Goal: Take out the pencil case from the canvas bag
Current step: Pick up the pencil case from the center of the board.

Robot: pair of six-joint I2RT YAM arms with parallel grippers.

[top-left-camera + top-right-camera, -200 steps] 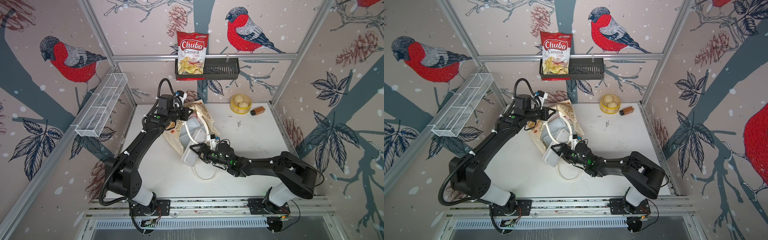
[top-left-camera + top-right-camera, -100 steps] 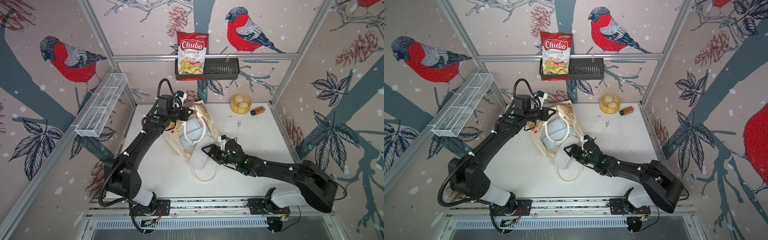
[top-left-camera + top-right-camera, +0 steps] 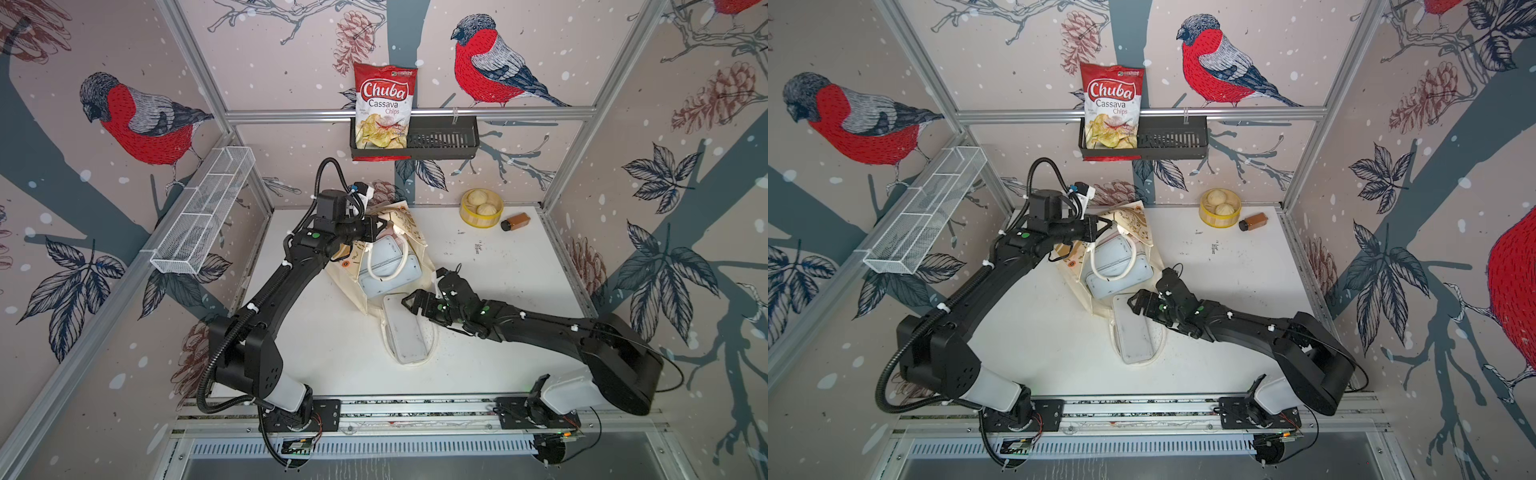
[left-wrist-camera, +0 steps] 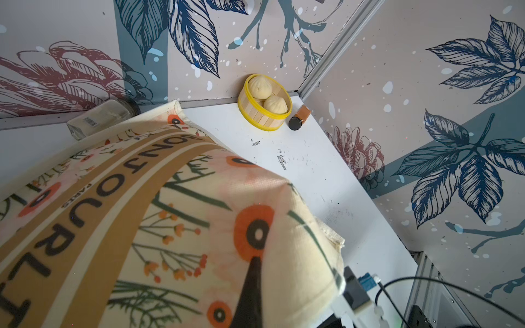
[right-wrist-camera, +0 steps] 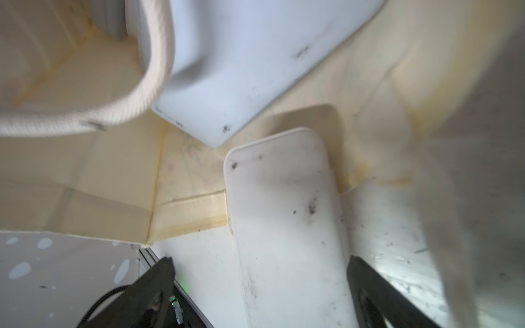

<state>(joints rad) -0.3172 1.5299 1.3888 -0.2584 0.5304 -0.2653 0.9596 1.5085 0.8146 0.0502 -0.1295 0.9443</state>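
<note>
The canvas bag (image 3: pixel 415 237) lies on its side on the white table, mouth toward the front. My left gripper (image 3: pixel 380 228) is shut on its raised far edge; in the left wrist view the floral cloth (image 4: pixel 142 213) drapes over one dark finger (image 4: pixel 252 284). The pencil case (image 3: pixel 405 332), white and flat, lies on the table across a loop handle (image 3: pixel 432 345), only its far end inside the bag's mouth. My right gripper (image 3: pixel 409 301) hovers open over that far end, its fingers either side of the pencil case (image 5: pixel 284 213). A pale blue case (image 3: pixel 1117 270) stays inside the bag.
A bamboo steamer with two buns (image 3: pixel 481 208) and a brown bottle (image 3: pixel 515 221) stand at the back right. A glass jar (image 4: pixel 99 119) lies behind the bag. A wire basket (image 3: pixel 203 212) hangs on the left wall, a chips bag (image 3: pixel 384 108) in the back shelf.
The right gripper has drawn the white pencil case forward out of the bag's mouth, laid it flat, then opened its jaws. The left arm has held still.
</note>
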